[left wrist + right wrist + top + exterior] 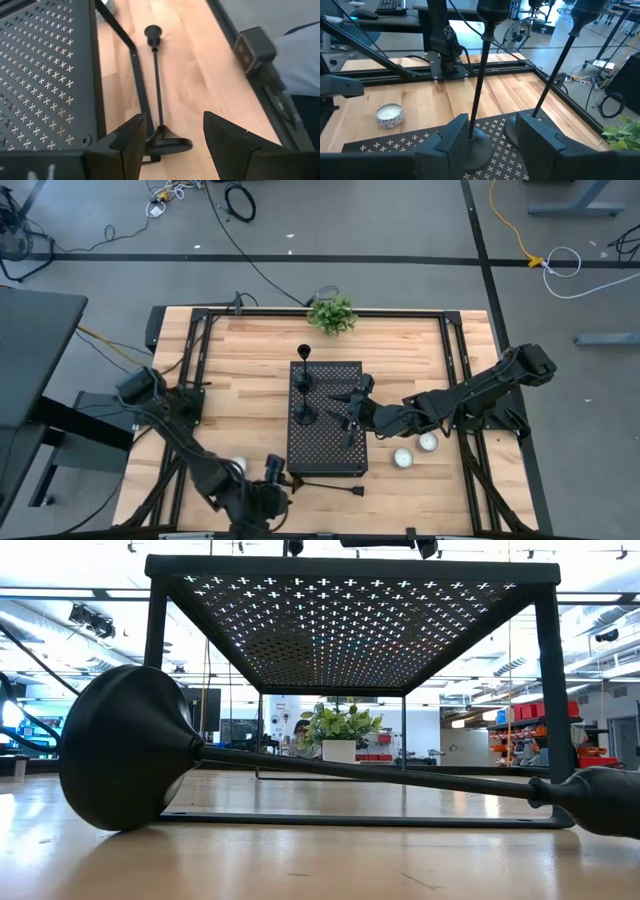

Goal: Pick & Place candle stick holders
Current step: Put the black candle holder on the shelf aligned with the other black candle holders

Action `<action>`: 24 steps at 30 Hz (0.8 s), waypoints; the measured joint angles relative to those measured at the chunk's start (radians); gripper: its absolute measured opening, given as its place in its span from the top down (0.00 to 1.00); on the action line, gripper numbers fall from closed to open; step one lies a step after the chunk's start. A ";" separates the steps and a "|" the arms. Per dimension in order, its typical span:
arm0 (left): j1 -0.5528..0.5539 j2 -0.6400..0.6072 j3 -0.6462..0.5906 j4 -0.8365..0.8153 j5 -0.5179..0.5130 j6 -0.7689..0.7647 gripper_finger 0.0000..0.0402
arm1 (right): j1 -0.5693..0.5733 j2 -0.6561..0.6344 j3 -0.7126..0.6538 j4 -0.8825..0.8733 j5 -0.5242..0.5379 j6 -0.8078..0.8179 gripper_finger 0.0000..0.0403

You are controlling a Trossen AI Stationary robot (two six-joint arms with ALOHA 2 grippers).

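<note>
So the box (327,418) in the middle of my table is black sheet metal punched all over with little cross-shaped holes, sitting on thin legs like a low stand. Two of the candle stick holders stand upright on its top, toward the far-left part: one (303,382) farther back, one (305,417) nearer. Both are matte black, skinny straight stems, round flared bases, small cup tops. The third holder (330,487) is lying on its side on the butcher-block wood just in front of the box's near edge, base pointing left, cup end to the right. From the low camera its base (125,748) looks like a big smooth trumpet bell.

My right gripper (491,131) reaches in from the right side, arm stretched low across the box top. Fingers are spread apart with their tips stopping short of the nearer upright holder. Can't say they're touching it, so I'd call it released, not clamped.

My left gripper (172,134) is down at the near-left, arm folded in tight and pointing along the box's front edge. Fingers (131,142) are parted, well above and short of the fallen holder's base (167,141), not pinching it.

Two little white round candles (416,449) sit on the wood right of the box, another (238,465) near my left arm. Small green potted plant (332,314) at the far edge.
</note>
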 joint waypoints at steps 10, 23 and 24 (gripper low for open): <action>0.070 0.005 0.013 -0.002 0.068 -0.030 0.51 | 0.000 0.000 0.000 0.021 0.000 -0.018 0.59; 0.064 0.009 0.013 0.104 0.062 -0.049 0.51 | 0.000 0.000 0.000 0.010 -0.033 -0.015 0.59; 0.059 0.017 0.017 0.122 0.061 -0.049 0.51 | 0.000 0.000 0.000 0.004 -0.040 -0.011 0.59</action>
